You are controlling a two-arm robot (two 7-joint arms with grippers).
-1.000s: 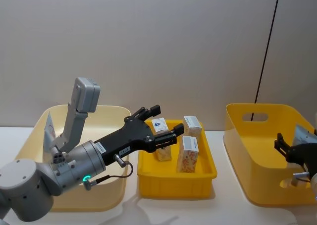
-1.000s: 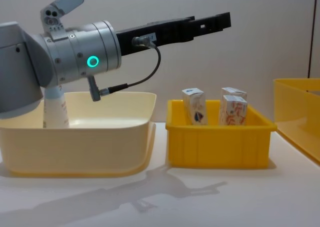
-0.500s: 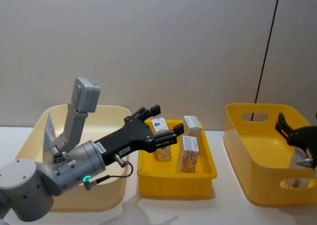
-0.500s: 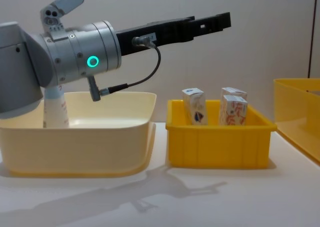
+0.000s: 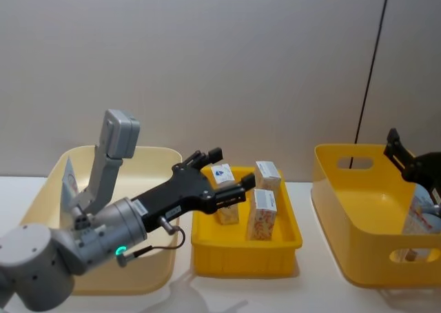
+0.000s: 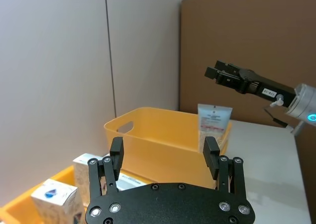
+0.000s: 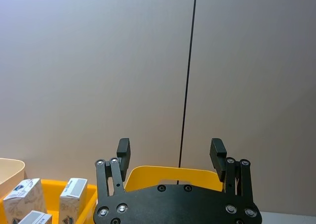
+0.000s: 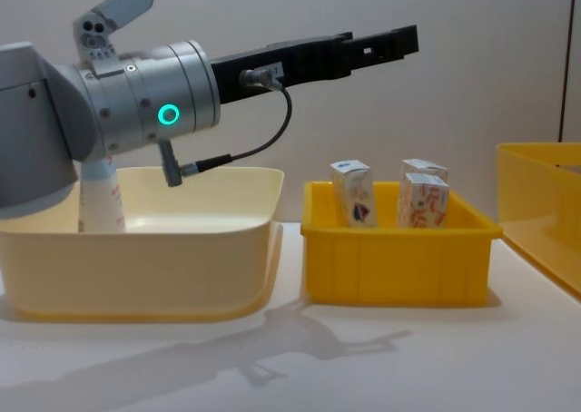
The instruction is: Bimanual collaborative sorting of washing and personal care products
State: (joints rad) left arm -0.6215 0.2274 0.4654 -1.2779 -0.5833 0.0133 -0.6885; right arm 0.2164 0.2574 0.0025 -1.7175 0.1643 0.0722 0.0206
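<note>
Two claws stand spread wide and empty: the left gripper [image 5: 233,168] hangs just above the yellow tray [image 5: 241,249] at the centre of the head view, unmoved, while the right gripper [image 5: 396,147] has risen out of the yellow bin [image 5: 344,192] to the right edge, leaving a tube [image 5: 419,222] upright inside it at lower right, so I judge that tube sorted and the cartons next. Counting front to back: three cartons in the tray, the near orange carton [image 5: 262,215], the far orange carton [image 5: 268,176] and the blue-marked carton [image 5: 220,172] below the left claw; two tubes, the second tube [image 5: 69,178] at the cream bin's [image 5: 158,275] far left corner
</note>
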